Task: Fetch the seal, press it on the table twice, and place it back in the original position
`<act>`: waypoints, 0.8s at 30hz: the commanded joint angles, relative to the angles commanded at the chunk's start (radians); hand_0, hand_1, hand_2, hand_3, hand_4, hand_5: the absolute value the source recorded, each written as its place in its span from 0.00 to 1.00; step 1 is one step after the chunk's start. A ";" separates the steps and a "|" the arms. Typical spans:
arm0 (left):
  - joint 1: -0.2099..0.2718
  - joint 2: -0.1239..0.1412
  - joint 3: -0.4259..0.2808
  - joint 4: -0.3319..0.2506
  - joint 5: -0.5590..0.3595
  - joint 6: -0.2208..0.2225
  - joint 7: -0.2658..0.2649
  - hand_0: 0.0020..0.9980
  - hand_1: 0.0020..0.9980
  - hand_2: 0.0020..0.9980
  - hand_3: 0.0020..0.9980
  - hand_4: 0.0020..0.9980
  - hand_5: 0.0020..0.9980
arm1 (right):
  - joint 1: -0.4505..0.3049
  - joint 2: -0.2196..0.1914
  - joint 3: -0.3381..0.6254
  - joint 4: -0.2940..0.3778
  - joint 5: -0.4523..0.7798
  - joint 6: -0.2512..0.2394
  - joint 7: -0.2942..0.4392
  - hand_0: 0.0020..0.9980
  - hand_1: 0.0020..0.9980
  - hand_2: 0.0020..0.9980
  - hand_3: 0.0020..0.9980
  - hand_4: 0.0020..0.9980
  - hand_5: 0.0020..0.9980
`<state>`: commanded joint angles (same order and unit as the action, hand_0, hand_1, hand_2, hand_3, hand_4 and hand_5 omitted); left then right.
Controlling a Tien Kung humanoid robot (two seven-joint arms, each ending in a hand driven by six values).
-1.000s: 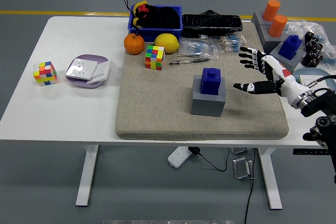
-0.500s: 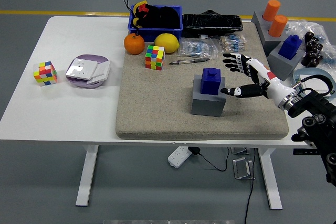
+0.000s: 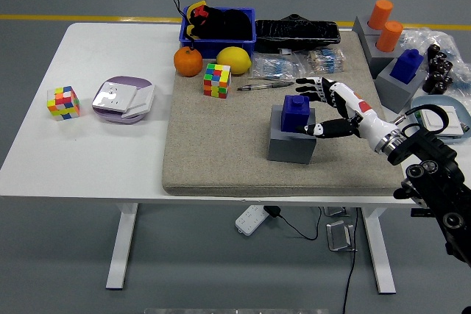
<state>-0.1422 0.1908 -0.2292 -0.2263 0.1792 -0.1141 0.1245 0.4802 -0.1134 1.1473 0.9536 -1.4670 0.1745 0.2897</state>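
since the earlier frame the right hand (image 3: 318, 106) has advanced leftward across the mat to the seal. its fingers (image 3: 313, 86) are spread on the far side of the seal and the thumb lies on the near side; contact cannot be confirmed. the blue seal (image 3: 296, 112) sits upright on its grey base (image 3: 292, 143), mid-mat. the beige mat (image 3: 221, 159) lies on the white bench (image 3: 88, 159). a colour cube (image 3: 217, 80) stands near the mat's far left corner.

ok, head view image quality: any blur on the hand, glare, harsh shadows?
Head view: evenly lit, shadows soft, only a faint one beside the gray base. Right hand is sharp, no motion smear, open beside the blue seal. Mild glare on the plastic bags at the far right. No obvious distortion.
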 joint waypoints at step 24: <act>0.002 -0.009 -0.001 0.002 0.001 -0.001 0.000 0.82 0.82 0.79 0.84 0.80 0.42 | 0.011 0.010 -0.053 -0.044 0.012 -0.062 0.027 0.68 0.63 0.66 0.72 0.77 0.00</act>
<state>-0.1401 0.1822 -0.2305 -0.2243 0.1798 -0.1154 0.1247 0.4916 -0.1038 1.0943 0.9099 -1.4548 0.1127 0.3164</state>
